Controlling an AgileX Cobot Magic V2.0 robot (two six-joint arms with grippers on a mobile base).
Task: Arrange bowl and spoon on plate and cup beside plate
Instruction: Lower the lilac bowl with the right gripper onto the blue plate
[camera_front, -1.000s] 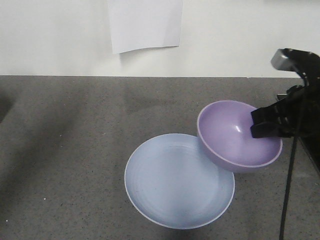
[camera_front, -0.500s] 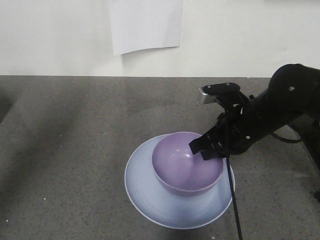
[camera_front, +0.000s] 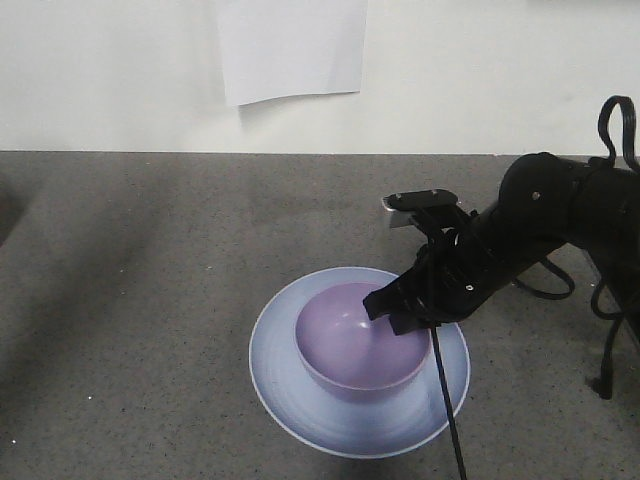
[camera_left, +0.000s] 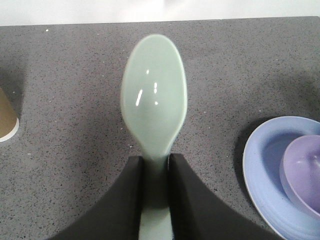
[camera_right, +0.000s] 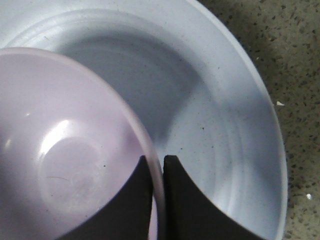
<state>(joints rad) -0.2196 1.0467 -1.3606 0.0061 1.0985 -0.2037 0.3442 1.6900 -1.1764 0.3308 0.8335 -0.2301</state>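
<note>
A: Entry, bowl first. Position?

B: Lilac bowl (camera_front: 358, 345) upright and level, inside the pale blue plate (camera_front: 283, 392), roughly centred. It looks seated, but the contact under its base is hidden.

A: Right gripper?

B: Right gripper (camera_right: 159, 192) is at the bowl's right-hand rim, seen from the front. In the right wrist view its two black fingers (camera_right: 141, 202) straddle the rim, one inside the bowl and one outside over the plate. They are pinched against the thin wall, so it is grasping the bowl.

A: Spoon?

B: Mint-green spoon (camera_left: 154, 105) is held by the left gripper (camera_left: 156, 195). Both fingers are pressed against the flat handle, and the spoon's head points away from the camera, hollow side up, with two glints on it. It hangs above the countertop (camera_front: 150, 300), touching nothing else.

A: Cup?

B: Only a sliver shows, at the left edge of the left wrist view. Brown paper cup (camera_left: 6, 120), white base band, standing on the countertop, well apart from the plate. The spoon lies between them in that view.

A: Surroundings?

B: The countertop is dark grey and speckled. A black cable (camera_front: 447, 410) drops from the right arm across the plate's front right. A white sheet of paper (camera_front: 290, 50) is fixed on the pale wall (camera_front: 500, 70) behind.
</note>
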